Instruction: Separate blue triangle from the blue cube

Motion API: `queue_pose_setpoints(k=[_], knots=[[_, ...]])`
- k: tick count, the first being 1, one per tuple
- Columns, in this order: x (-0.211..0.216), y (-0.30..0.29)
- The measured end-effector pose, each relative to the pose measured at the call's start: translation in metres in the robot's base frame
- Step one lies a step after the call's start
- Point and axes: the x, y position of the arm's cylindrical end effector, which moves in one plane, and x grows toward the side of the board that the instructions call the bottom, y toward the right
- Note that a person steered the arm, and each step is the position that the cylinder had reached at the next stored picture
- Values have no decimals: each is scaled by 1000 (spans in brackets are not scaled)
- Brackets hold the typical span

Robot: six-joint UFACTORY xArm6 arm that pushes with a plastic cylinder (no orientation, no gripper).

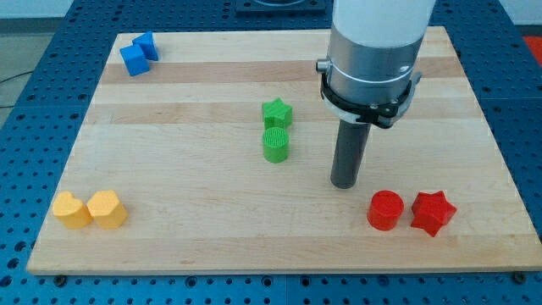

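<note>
The end effector, a bare rod tip grasping nothing, stands far right of the touching blue triangle and blue cube; both look light, rigid, likely easily slid by a side push.

2 blue blocks, 2 green, 2 red, 2 yellow.

The arm enters from the view's top as a wide pale cylinder. Below it sits a metal collar with a dark clamp ring. The dark rod hangs upright beneath the collar. My tip rests at board level.
</note>
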Motion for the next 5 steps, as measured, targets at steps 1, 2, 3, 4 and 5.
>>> queue_pose_setpoints(k=[1,2,3,4,5], knots=[[-74,33],[-110,30],[-118,29],[-165,-18],[-176,-81]])
